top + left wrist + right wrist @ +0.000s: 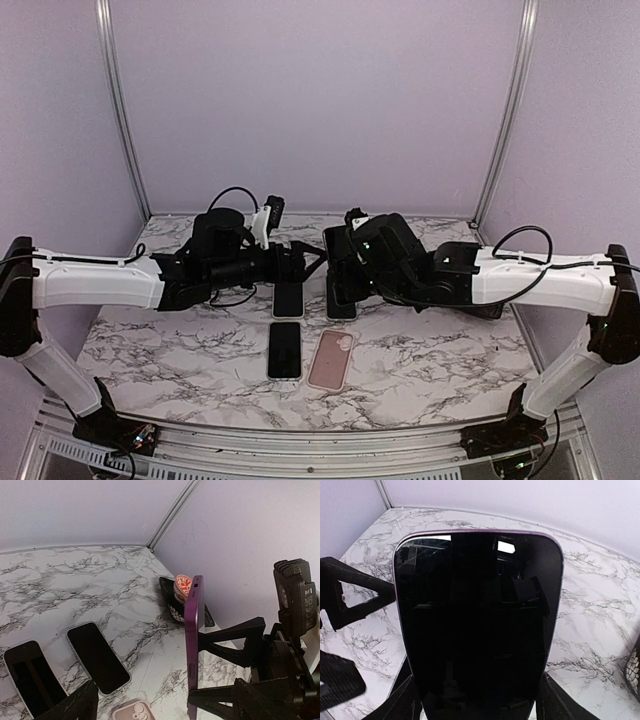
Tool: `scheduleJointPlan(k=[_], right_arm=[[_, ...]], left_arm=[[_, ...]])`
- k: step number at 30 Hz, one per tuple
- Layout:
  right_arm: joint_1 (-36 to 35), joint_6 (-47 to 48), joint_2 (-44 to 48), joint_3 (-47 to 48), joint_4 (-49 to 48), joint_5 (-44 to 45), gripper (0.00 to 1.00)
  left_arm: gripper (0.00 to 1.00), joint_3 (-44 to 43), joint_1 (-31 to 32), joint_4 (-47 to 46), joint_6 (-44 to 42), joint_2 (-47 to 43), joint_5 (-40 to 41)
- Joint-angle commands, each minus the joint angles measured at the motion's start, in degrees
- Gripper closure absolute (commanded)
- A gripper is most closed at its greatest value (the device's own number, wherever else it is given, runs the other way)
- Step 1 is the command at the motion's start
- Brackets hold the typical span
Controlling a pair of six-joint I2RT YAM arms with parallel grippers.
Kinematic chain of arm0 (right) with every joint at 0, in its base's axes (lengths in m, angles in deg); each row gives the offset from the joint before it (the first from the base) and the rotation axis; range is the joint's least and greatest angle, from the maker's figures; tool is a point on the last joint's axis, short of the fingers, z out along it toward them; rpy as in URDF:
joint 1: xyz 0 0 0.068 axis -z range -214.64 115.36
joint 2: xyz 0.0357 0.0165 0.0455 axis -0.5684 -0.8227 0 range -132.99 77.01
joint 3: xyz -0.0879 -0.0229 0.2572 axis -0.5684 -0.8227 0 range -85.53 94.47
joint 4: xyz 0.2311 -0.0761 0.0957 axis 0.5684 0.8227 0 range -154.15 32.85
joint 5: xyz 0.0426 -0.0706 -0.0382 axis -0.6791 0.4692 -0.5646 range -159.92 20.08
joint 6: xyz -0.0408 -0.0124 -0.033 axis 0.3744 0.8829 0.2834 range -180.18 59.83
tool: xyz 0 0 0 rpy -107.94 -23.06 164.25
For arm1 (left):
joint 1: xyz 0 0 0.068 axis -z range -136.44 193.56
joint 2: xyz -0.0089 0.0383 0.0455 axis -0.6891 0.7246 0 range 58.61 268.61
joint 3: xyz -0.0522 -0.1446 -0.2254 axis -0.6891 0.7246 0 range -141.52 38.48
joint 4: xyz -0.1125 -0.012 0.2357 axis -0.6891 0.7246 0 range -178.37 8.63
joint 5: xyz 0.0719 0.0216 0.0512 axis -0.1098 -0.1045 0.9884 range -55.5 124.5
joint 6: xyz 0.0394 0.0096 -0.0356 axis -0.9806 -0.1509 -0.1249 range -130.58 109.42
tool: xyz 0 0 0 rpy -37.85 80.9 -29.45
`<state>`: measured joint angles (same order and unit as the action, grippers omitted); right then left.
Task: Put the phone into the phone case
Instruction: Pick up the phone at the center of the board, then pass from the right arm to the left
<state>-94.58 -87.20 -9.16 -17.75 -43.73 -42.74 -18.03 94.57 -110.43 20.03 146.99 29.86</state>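
My right gripper (338,272) is shut on a purple phone (335,255) and holds it upright above the table. In the right wrist view the phone's black screen (477,615) fills the frame, with my fingers (402,702) on its two long edges near the bottom. My left gripper (305,262) is open just left of the phone. In the left wrist view the phone (193,640) stands edge-on between the open fingers (75,705). A pink phone case (332,358) lies flat on the table in front, and its corner shows in the left wrist view (131,713).
Three other phones lie screen-up on the marble table, one (285,350) beside the pink case and two (288,298) behind it. A dark tray with a red-patterned bowl (181,587) lies at the right side of the table. Purple walls close the back and sides.
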Motion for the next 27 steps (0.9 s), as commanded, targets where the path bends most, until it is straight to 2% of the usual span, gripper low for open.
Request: scheduleJointPlan(k=[1,4,5,9,12,17,18,20,22,24,25,27], right_arm=[[-2.54,5.45,0.17,3.85,-9.13,4.21,0.6],[-4.08,7.62,-0.23,4.4,-9.94,4.47,0.6],[-4.69,8.47,-0.08,4.39,-10.44,4.57,0.6],[-5.62,9.4,0.22,4.67,-10.46,3.92,0.6],[-5.79,9.85,0.38,4.51,-10.79,3.07,0.6],[-5.89,10.59,0.58,4.97,-10.82,2.73,0.61],[-5.89,10.82,0.78,4.81,-10.89,2.65,0.61],[-5.89,11.11,1.4,4.29,-11.09,2.61,0.58],[-5.89,11.04,2.13,3.62,-10.96,2.37,0.5],[-5.81,10.48,2.77,2.98,-10.19,1.89,0.35],[-5.76,9.89,2.91,2.91,-9.28,1.67,0.24],[-5.59,7.82,3.38,2.58,-6.76,1.17,0.14]], left_arm=[[0.12,-2.24,0.42,-6.12,0.03,0.49,-3.1],[0.28,-3.13,0.41,-6.57,-0.43,1.27,-5.14],[0.31,-3.1,0.41,-6.65,-0.46,1.41,-4.92],[0.54,-2.44,0.41,-7.39,0.49,0.53,-2.54],[0.68,-2.35,0.44,-8.05,0.7,0.23,-2.32],[0.96,-2.29,0.41,-8.18,1.36,0.37,-4.73],[1.0,-2.21,0.47,-8.24,1.31,0.32,-5.06],[1.0,-1.84,0.45,-8.18,1.25,-0.1,-5.0],[1.0,-1.32,0.41,-8.2,0.72,-0.69,-4.21],[1.0,-0.72,0.42,-8.23,-0.45,-1.46,-3.04],[1.0,-0.16,0.41,-8.25,-1.12,-1.95,-2.08],[1.0,0.83,0.42,-7.86,-3.05,-3.05,0.75]])
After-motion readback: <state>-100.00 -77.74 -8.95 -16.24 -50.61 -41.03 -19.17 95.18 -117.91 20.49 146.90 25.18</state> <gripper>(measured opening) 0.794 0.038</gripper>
